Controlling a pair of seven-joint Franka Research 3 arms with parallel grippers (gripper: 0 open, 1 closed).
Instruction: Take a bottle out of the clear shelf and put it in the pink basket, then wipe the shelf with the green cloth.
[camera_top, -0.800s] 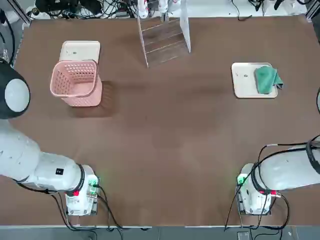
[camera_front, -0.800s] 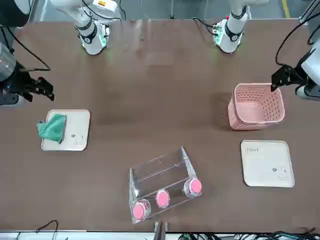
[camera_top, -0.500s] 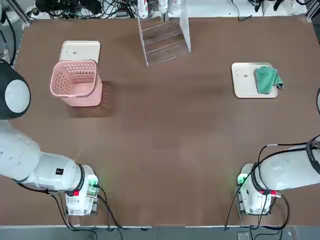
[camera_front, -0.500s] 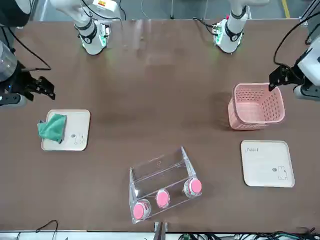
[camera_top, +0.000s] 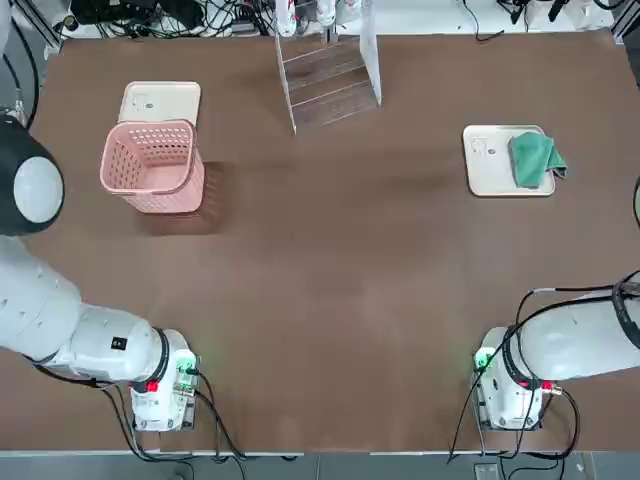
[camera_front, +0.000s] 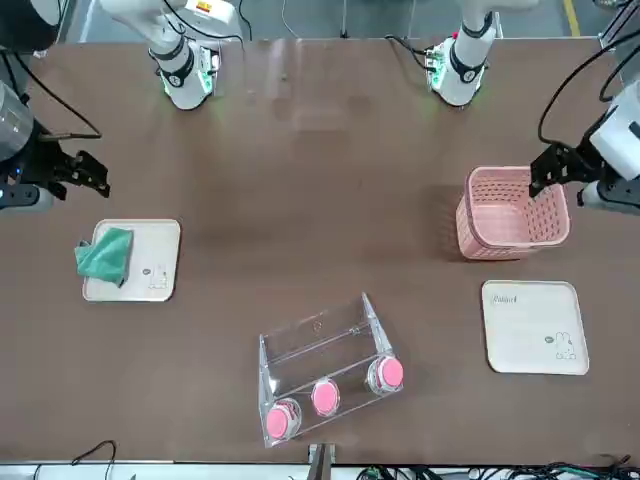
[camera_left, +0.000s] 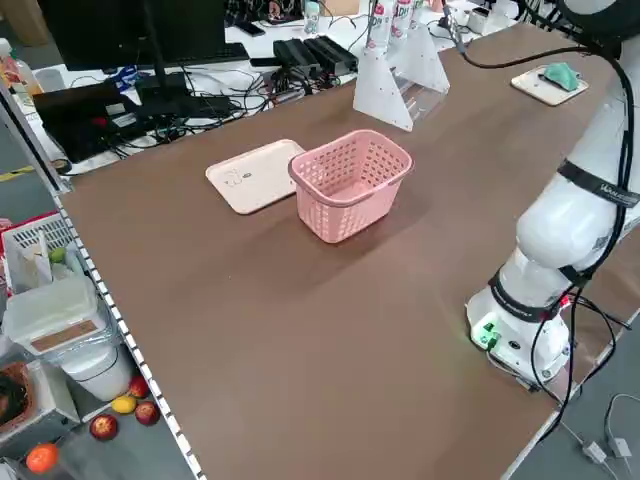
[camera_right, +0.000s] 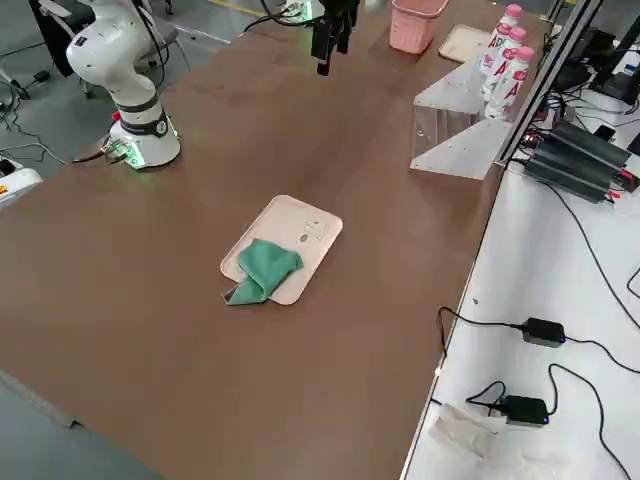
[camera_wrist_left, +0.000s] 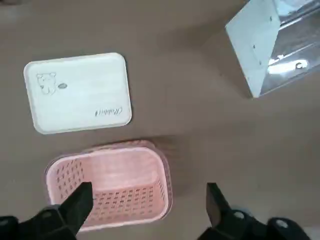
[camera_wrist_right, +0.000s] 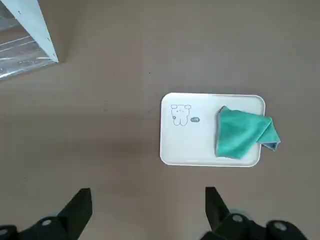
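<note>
Brown counter (camera_top: 330, 280) spreads wide under both arms, with the task's things set toward its far half. The clear shelf (camera_front: 325, 365) stands at the far edge near the middle, its see-through side panels upright, and three bottles with pink caps stand in a row inside it; the bottle (camera_front: 325, 397) in the middle of that row sits between the other two, none of them taken out. To the left, the pink basket (camera_top: 152, 165) rests on the counter with nothing visible in it, and a cream tray (camera_top: 160, 101) lies just beyond it on the far side, its near edge hidden by the basket's rim from overhead. Over on the right, a second cream tray (camera_top: 488, 160) carries the green cloth (camera_top: 535, 158), which is bunched up on the tray's right half and hangs a little past its edge. The left gripper (camera_front: 552, 170) hovers above the counter beside the basket, its fingers (camera_wrist_left: 80, 205) spread apart and grasping nothing. The right gripper (camera_front: 78, 175) hangs above the counter on the near side of the cloth's tray, well apart from it, and its fingers (camera_wrist_right: 80, 210) are likewise released and empty.
</note>
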